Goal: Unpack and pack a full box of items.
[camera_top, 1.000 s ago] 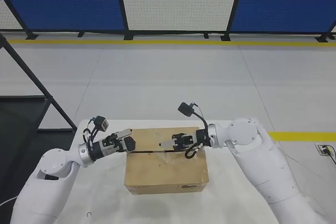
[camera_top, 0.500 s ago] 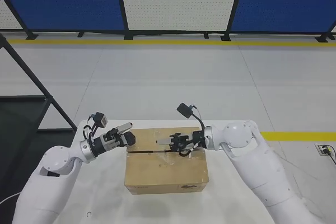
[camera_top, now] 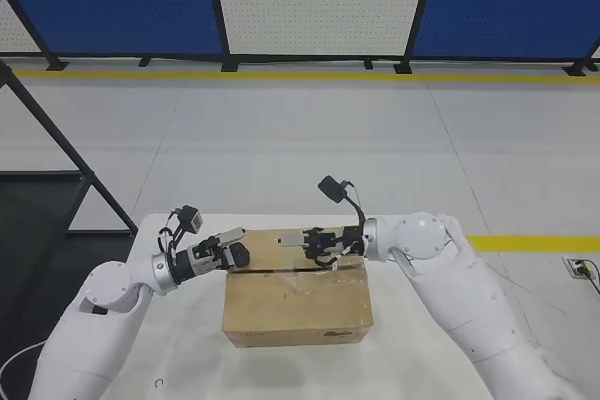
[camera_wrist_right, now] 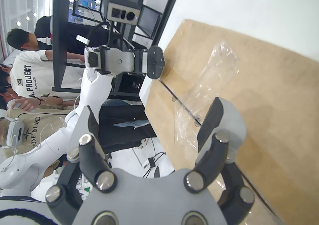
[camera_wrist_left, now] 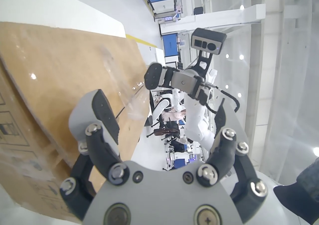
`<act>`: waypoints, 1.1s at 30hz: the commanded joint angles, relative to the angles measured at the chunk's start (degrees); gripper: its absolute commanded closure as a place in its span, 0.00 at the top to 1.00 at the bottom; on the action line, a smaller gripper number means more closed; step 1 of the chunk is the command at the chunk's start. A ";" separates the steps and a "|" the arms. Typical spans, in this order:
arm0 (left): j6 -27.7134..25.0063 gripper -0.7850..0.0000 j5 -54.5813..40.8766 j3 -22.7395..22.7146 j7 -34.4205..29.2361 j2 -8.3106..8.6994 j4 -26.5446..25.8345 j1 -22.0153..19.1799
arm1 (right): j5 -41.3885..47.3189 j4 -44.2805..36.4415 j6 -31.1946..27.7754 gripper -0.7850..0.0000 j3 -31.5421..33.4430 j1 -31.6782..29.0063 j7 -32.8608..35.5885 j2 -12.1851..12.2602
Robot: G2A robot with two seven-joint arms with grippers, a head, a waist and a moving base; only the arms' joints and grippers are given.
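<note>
Cardboard box [camera_top: 298, 300], brown, taped: left gripper [camera_top: 236, 246], open, empty, now nearer left end; right gripper [camera_top: 305, 242], open, empty, shifted to far edge.

Tan box [camera_top: 297, 305], clear glossy tape [camera_wrist_right: 199, 101], white table [camera_top: 190, 340].
</note>
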 commanded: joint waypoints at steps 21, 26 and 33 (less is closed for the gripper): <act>6.25 1.00 6.30 8.94 3.25 -2.87 1.82 -6.19 | -1.37 -21.86 -0.63 1.00 17.62 -19.30 -0.56 6.59; 6.71 1.00 6.92 9.60 3.64 -3.19 1.99 -6.39 | -0.84 -21.58 -1.32 1.00 17.20 -19.15 -0.33 6.85; 6.88 1.00 6.00 10.58 4.10 -3.91 2.81 -6.70 | -0.26 -20.15 -2.14 1.00 16.19 -18.21 -0.13 7.07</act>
